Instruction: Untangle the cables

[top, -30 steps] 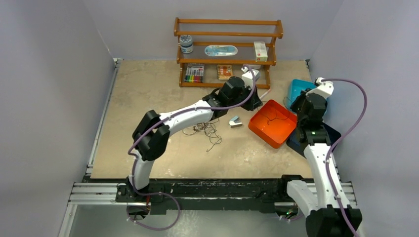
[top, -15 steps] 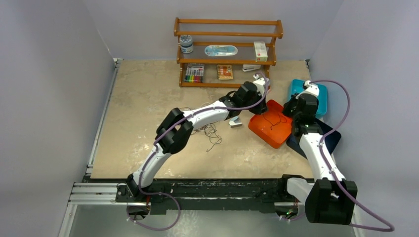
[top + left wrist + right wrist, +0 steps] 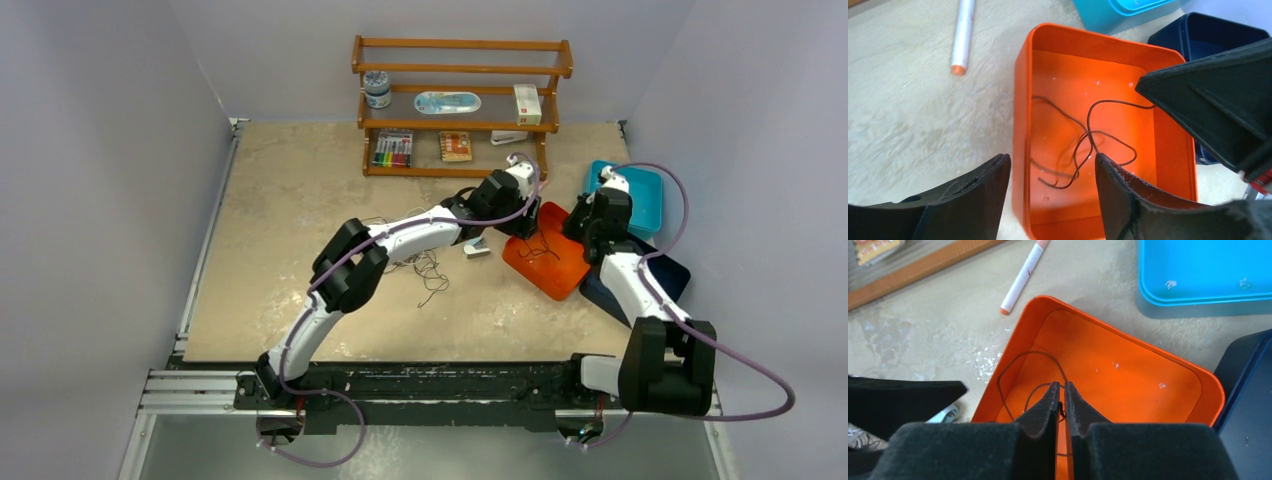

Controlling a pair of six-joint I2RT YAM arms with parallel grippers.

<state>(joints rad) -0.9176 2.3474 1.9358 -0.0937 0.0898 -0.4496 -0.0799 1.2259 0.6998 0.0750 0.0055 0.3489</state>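
Orange tray [image 3: 1019,130], white marker [image 3: 1023,272], wooden shelf [image 3: 460,45]

Thin black cable [image 3: 1083,145], laid in loose crossing loops inside the orange tray [image 3: 1020,125], one end pinched by the right gripper [image 3: 1060,390], tangle of thin cables [image 3: 415,262] heaped on the table [image 3: 300,200], left of the tray

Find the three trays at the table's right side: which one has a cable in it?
The orange tray: a thin black cable loops over its floor. No cable shows in the light blue tray or the dark blue tray.
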